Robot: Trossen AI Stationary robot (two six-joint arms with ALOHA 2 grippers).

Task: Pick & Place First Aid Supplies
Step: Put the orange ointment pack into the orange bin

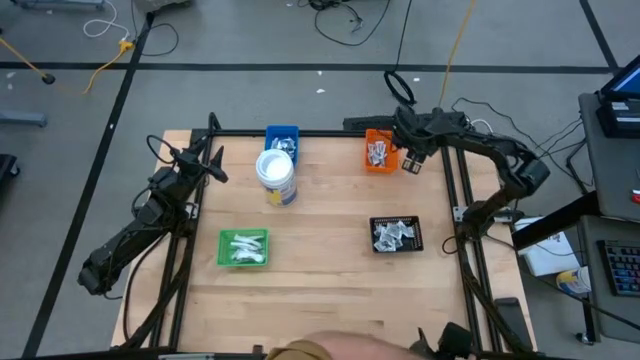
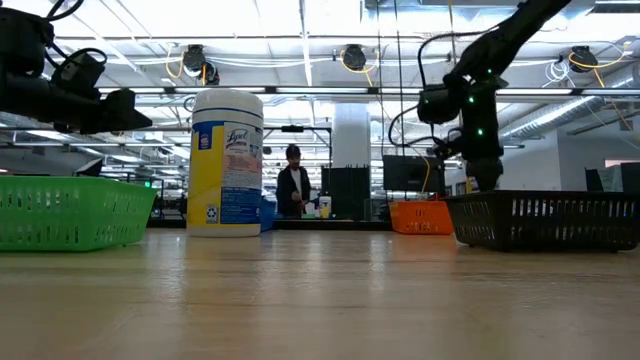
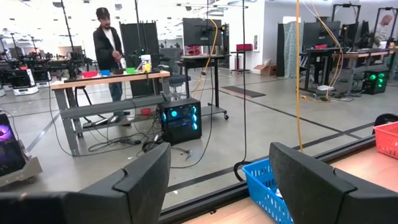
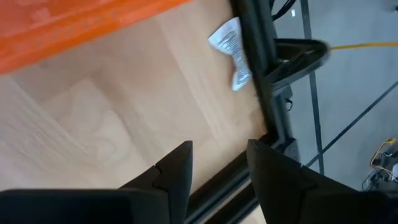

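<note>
Only my right wrist view shows a packet [image 4: 231,53] against the desk [image 4: 124,118] edge rail; right hand [image 4: 219,163] slightly apart, empty.

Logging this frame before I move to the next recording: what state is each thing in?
Orange tray: holds packets.
Black tray: holds packets.
Green tray: holds packets.
Blue tray: holds packets.
Tub: upright, lid on.
Loose packet: on the table by the frame rail, outside the orange tray.
Left end effector: open, empty, raised.
Right end effector: part open, empty, beside the orange tray.
</note>
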